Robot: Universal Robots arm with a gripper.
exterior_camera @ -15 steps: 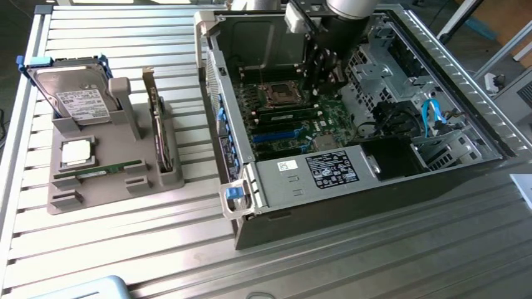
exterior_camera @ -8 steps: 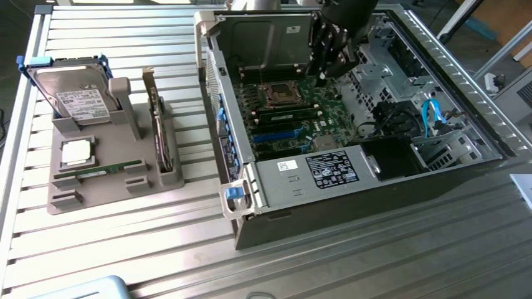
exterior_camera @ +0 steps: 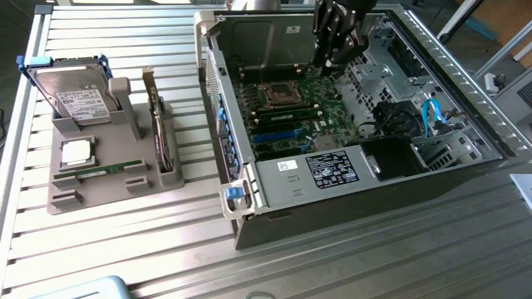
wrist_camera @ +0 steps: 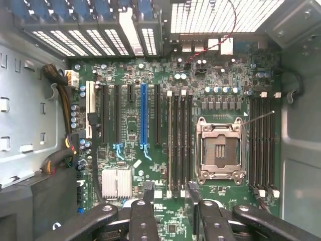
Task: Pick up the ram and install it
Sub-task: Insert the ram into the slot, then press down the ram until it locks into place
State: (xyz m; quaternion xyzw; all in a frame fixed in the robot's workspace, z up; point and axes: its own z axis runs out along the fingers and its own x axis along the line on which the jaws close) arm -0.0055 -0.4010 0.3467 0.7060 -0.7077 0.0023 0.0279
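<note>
**A:** Where does the ram (exterior_camera: 108, 169) lie?

**B:** Flat in a groove of the gray holder (exterior_camera: 62, 205), at the exterior view's left. The square processor chip (exterior_camera: 76, 151) is just above it in the frame, and the upright expansion card (exterior_camera: 156, 128) stands toward the exterior view's right of it. Raised gray blocks of the holder stand near it, but its upper face is uncovered.

**A:** And the gripper (exterior_camera: 332, 62)?

**B:** It is well apart from the ram, at the top of the exterior view. It hangs inside the open computer case (exterior_camera: 374, 187), over the motherboard (exterior_camera: 291, 118). Bare slats of the table (exterior_camera: 332, 261) lie between holder and case.

**A:** Is it spread or closed?

**B:** The exterior view does not settle that. In the wrist view the gripper (wrist_camera: 170, 193) has its fingers (wrist_camera: 149, 193) apart, with green board showing in the gap and nothing held.

**A:** How much room is in there?

**B:** The wrist view shows gray case walls flanking the board. A processor socket (wrist_camera: 220, 150) sits between groups of long black memory slots (wrist_camera: 178, 140), and there is a blue slot (wrist_camera: 144, 115) further off. The fingertips hang by one end of the slot group beside the socket.
</note>
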